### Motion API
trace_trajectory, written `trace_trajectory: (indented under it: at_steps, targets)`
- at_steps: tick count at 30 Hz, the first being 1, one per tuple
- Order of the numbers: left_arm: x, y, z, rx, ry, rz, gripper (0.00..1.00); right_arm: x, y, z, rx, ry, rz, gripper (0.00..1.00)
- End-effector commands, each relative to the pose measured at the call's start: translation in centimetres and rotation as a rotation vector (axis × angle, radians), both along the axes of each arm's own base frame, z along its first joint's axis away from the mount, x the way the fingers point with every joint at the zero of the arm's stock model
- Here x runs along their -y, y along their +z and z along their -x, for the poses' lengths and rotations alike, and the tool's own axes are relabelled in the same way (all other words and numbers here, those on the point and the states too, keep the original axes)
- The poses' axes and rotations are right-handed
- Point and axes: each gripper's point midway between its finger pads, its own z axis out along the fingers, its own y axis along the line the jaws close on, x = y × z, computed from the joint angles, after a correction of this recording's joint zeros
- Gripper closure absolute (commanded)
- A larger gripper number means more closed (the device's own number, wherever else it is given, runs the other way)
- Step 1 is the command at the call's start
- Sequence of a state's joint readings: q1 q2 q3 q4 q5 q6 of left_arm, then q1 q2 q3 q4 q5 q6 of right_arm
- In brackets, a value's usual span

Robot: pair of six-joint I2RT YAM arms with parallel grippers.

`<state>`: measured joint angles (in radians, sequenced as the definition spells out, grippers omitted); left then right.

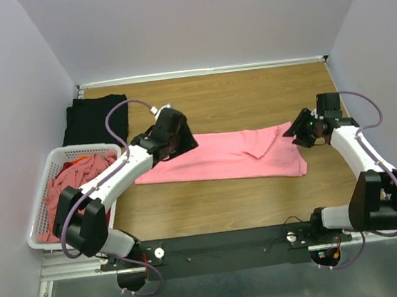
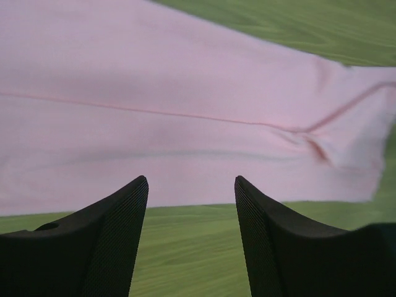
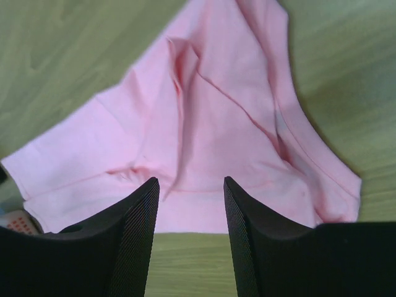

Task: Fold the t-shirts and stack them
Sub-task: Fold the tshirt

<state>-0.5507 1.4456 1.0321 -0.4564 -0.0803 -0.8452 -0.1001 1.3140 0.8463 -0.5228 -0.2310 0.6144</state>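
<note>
A salmon-pink t-shirt lies folded lengthwise into a long strip across the middle of the table. It also shows in the left wrist view and the right wrist view. My left gripper hovers over the strip's left end, open and empty. My right gripper hovers over the strip's right end, open and empty. A black t-shirt lies folded at the far left. More salmon and red shirts fill the basket.
A white slatted basket stands at the near left edge of the table. Walls close in the table at the back and both sides. Bare wood lies in front of the pink shirt.
</note>
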Motion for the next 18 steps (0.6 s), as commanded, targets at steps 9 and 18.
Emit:
trace_trajectory:
  at_steps: [9,18]
  targets:
    - [18.8,3.6,1.7,-0.001,-0.230,0.243,0.38,0.4,1.9,-5.3,0.098,-0.011,-0.014,0.46]
    - [25.7,0.3,3.9,-0.111,-0.312,0.279,0.42,0.8,1.1,-5.6,0.086,-0.008,0.008,0.46]
